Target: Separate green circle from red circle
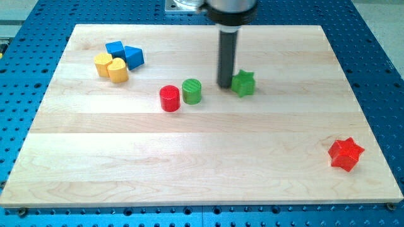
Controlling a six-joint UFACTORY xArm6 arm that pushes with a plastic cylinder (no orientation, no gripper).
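Over at the view's left, near the top of the wooden board, we've got a tight huddle of 4 blocks: a yellow block and a yellow heart-shaped block pressed together, with a blue block and a second blue block touching them from above and to the right. Their exact shapes are hard to call from here.

Moving toward the middle, here's the pair that matters: the red circle sits just left of the green circle, the 2 of them touching or as good as, the green one a shade higher in the view.

Next along, my tip is down on the board, just right of the green circle with a small gap between, and right up against the left side of the green star. No jaws on this rig, just the bare rod, so nothing is clamped.

Far out at the view's bottom right, well apart from everything, sits a red star.
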